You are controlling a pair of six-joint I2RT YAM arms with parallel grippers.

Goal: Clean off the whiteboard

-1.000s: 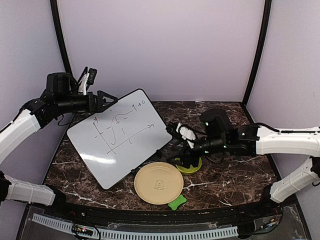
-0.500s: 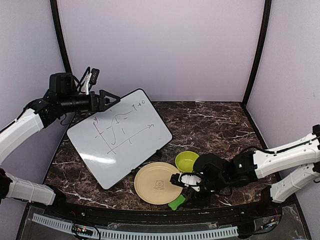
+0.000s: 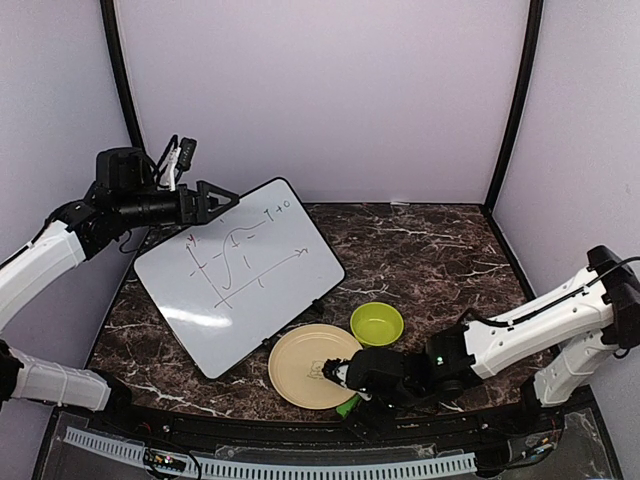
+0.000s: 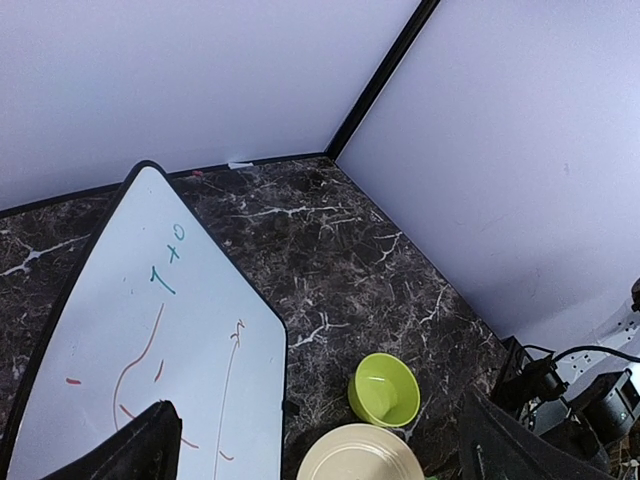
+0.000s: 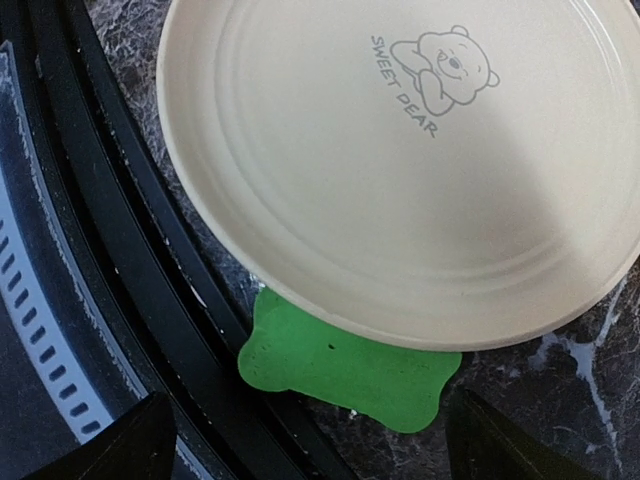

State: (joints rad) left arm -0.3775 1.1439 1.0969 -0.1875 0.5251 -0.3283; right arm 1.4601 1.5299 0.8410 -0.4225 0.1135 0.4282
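The dark marbled surface (image 3: 430, 240) carried the whiteboard (image 3: 240, 290) on its 9 o'clock side, and the board's long axis ran from about 8 o'clock to 2 o'clock, with a marker graph still drawn on the far half (whether it lay flat or leaned on a prop could not be told). The left end effector (image 3: 222, 200) hovered just above the board's far long edge with its jaws spread wide and nothing between them, which made the left arm much the nearer to the board. The right end effector (image 3: 335, 373) sat low at the surface's 6 o'clock edge, and from there the board lay toward 10 o'clock, beyond the beige plate (image 3: 285, 372). Its jaws also stood wide and held nothing. Straight beneath them, partly tucked under the plate's near rim, lay a small flat green pad (image 5: 345, 365). That pad was probably the wiper, so the coming move would likely be to close on it and then carry it toward 10 o'clock to the board.
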